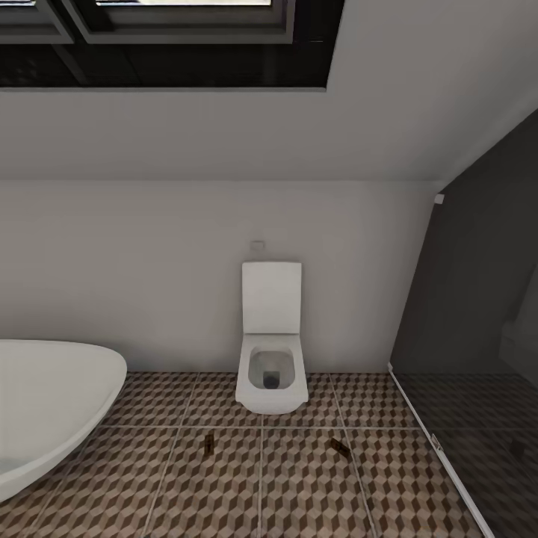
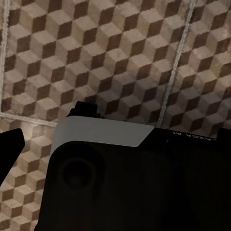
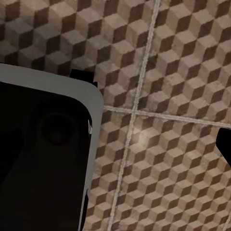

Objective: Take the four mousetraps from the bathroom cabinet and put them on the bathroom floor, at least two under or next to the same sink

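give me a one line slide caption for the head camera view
Wall-hung toilet against a white wall, bathtub at left, cube-patterned bathroom floor with two small dark objects lying on it.

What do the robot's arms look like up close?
Over the bathroom floor, the left wrist view shows a big black body with rounded corners, a light grey band across it and small pale lettering, too blurred to read. The right wrist view shows a similar black body edged in grey. Each has a round dimple.
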Tool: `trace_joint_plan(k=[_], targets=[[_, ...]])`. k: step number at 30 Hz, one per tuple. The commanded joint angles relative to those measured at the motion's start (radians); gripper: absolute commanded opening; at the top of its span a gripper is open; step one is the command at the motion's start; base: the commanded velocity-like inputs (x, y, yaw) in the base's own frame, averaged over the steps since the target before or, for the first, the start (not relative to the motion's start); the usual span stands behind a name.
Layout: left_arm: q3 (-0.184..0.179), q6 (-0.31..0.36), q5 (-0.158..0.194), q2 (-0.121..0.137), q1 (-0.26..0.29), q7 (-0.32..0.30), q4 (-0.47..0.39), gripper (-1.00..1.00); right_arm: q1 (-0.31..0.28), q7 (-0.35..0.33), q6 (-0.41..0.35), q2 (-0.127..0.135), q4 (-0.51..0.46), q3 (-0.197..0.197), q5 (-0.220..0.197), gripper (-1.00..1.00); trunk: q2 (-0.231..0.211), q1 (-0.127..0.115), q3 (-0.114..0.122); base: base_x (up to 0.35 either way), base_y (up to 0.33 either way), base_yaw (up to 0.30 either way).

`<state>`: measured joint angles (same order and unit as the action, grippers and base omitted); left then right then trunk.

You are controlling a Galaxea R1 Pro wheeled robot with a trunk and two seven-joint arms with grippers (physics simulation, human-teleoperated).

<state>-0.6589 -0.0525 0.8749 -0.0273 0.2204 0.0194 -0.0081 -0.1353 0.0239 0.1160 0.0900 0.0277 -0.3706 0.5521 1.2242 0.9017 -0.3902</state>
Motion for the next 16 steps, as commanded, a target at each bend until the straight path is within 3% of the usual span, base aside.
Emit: trace_joint_plan(k=[1, 16], targets=[[-0.008, -0.003, 0.007, 0.000, 0.001, 0.002, 0.000, 1.00, -0.001, 0.002, 0.005, 0.001, 0.003, -0.008, 0.009, 1.00, 0.001, 0.000, -0.001, 0.000, 0.000, 0.000], [-0.008, -0.003, 0.007, 0.000, 0.001, 0.002, 0.000, 1.00, -0.001, 0.002, 0.005, 0.001, 0.003, -0.009, 0.009, 1.00, 0.001, 0.000, -0.001, 0.000, 0.000, 0.000]])
